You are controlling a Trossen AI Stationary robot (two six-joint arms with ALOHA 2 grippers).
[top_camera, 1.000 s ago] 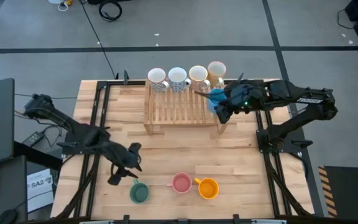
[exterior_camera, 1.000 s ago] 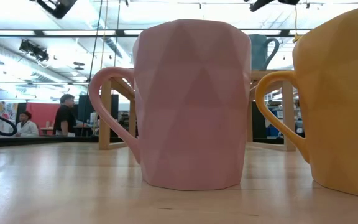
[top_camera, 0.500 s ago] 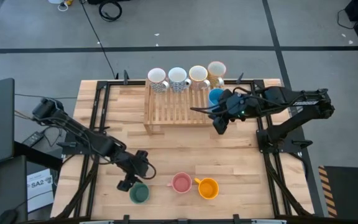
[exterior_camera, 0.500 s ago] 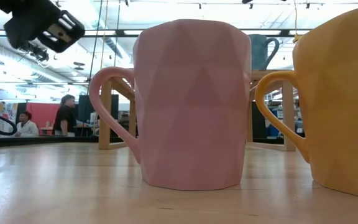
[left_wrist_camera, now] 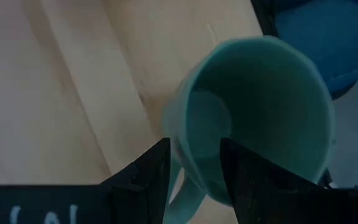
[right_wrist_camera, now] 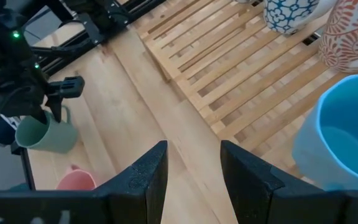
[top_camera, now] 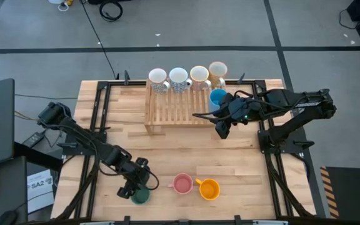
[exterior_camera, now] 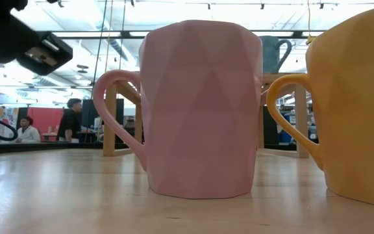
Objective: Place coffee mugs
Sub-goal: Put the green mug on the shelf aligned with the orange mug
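The green mug (top_camera: 140, 195) stands upright at the near left of the surface (top_camera: 242, 162), beside the pink mug (top_camera: 182, 184) and orange mug (top_camera: 209, 189). The left tool (top_camera: 136, 184) sits spread over its rim, one finger inside and one outside, apparently lined up for a wall grasp. A second ago it hovered higher up, clear of the mug. The right tool (top_camera: 221, 127), spread and empty, has drawn back from the blue mug (top_camera: 217, 97), now resting on the wooden rack (top_camera: 180, 109)

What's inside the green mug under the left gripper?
Nothing visible: the left wrist view shows the green mug with a bare pale bottom. The left gripper straddles the rim near the handle, one finger inside, and hides that part of the interior.
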